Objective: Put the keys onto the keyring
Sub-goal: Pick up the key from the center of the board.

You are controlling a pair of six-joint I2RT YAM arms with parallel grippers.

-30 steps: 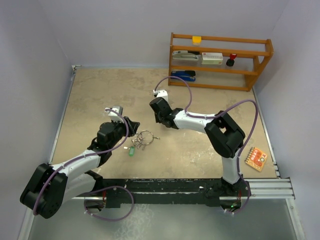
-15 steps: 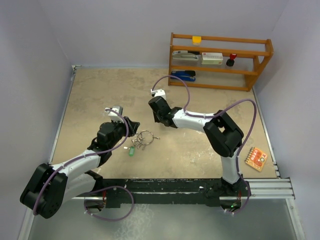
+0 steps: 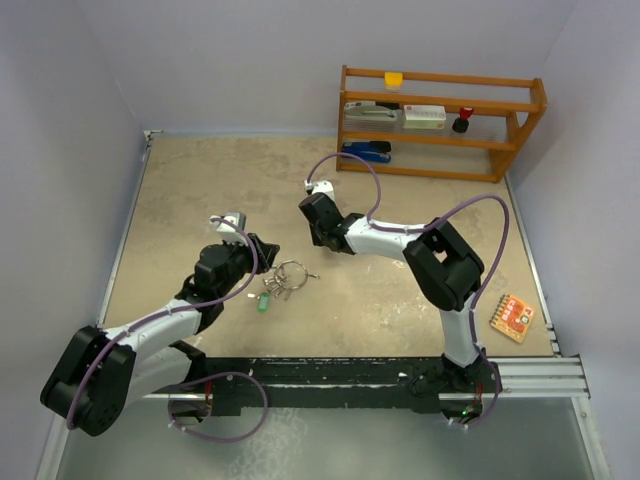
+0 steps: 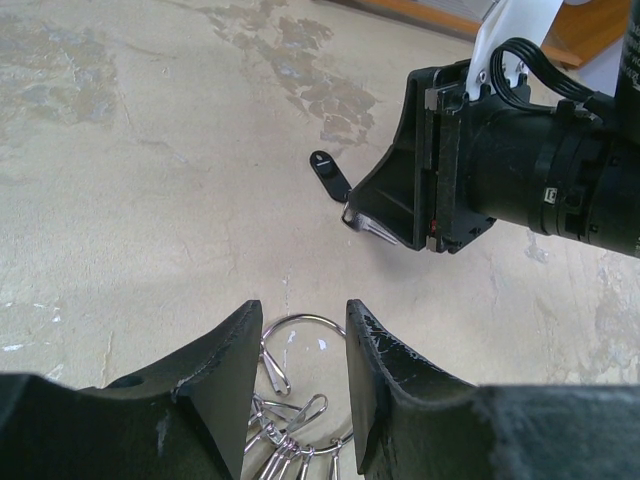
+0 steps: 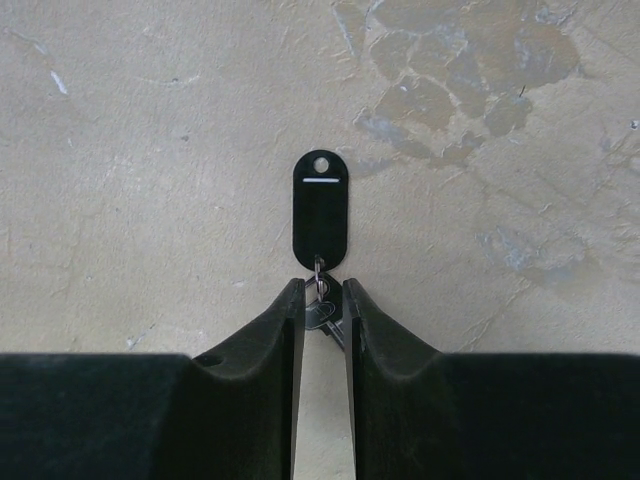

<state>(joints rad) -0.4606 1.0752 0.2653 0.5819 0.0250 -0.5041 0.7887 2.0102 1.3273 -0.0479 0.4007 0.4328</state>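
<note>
- Over the past second the right arm's elbow has drifted slightly left and away from its base, while the left arm has stayed put near the middle of the counter (image 3: 200, 190).
- Left fingers (image 4: 300, 325) stand apart with a wide gap and grip nothing; the keyring (image 4: 318, 319) lies flat on the counter in that gap, its far arc showing between the tips.
- Keys (image 4: 290, 440) trail in a loose bunch from the ring's near side, and the overhead view shows the green key (image 3: 263, 303) at the bunch's near end.
- Right fingers (image 5: 322, 292) are closing, a narrow gap apart, around a silver key (image 5: 320, 315) that lies on the counter and carries a black tag (image 5: 320, 205); the tag juts out beyond the tips.
- Seen from the left wrist, the tagged key lies just beyond the keyring, apart from it.
- At the counter's far edge stands a wooden shelf (image 3: 440, 150); an orange card (image 3: 511, 317) lies near the right edge.
</note>
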